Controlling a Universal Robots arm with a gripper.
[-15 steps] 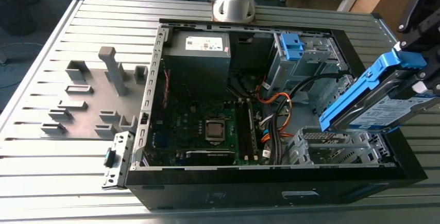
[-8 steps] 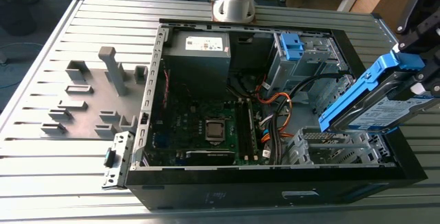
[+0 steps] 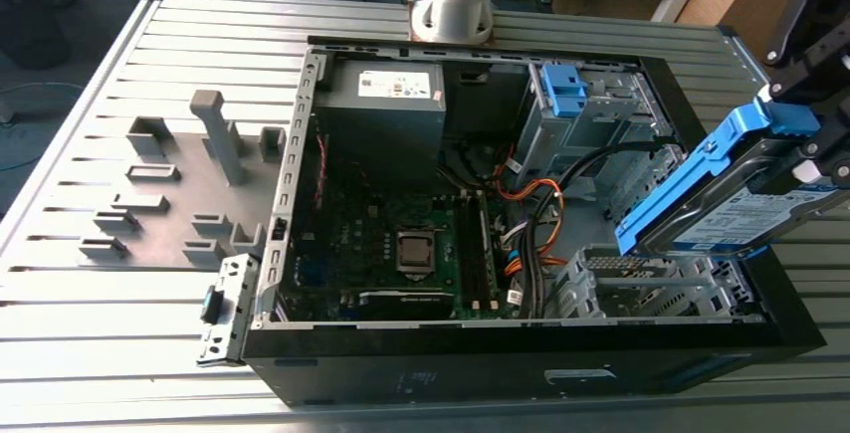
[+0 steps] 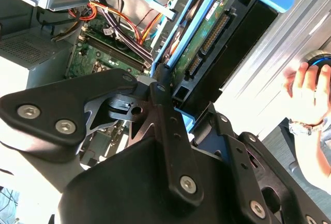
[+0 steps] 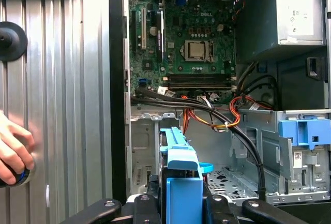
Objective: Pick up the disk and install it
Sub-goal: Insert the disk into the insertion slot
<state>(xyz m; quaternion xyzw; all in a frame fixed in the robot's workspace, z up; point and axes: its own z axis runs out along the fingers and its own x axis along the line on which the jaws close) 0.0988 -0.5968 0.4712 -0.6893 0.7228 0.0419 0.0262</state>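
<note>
In the exterior view, the gripper (image 3: 807,129) comes in at the 3 o'clock edge, partly cut off by the frame. Its fingers are closed on the disk (image 3: 724,194), which hangs tilted above the open computer case (image 3: 306,154), over the metal drive cage (image 3: 638,289) at about 4 o'clock. The blue rail faces up; the label side is only partly visible. The power supply (image 3: 385,105) sits near 12 o'clock, the motherboard (image 3: 398,244) near the centre, and a bare blue bracket (image 3: 564,90) around 1 o'clock. The metal table (image 3: 159,75) carries grey blocks at 9 o'clock.

In the second wrist view, the black fingers (image 4: 165,110) clamp the disk (image 4: 207,43) at its lower end; the contact itself is hidden behind the linkage. A person's hand (image 4: 305,97) rests at 3 o'clock on a dark knob, cut by the edge.

In the first wrist view, the disk's blue rail (image 5: 178,157) stands at 6 o'clock between the finger bases, and the hand (image 5: 13,154) shows at 8 o'clock.
</note>
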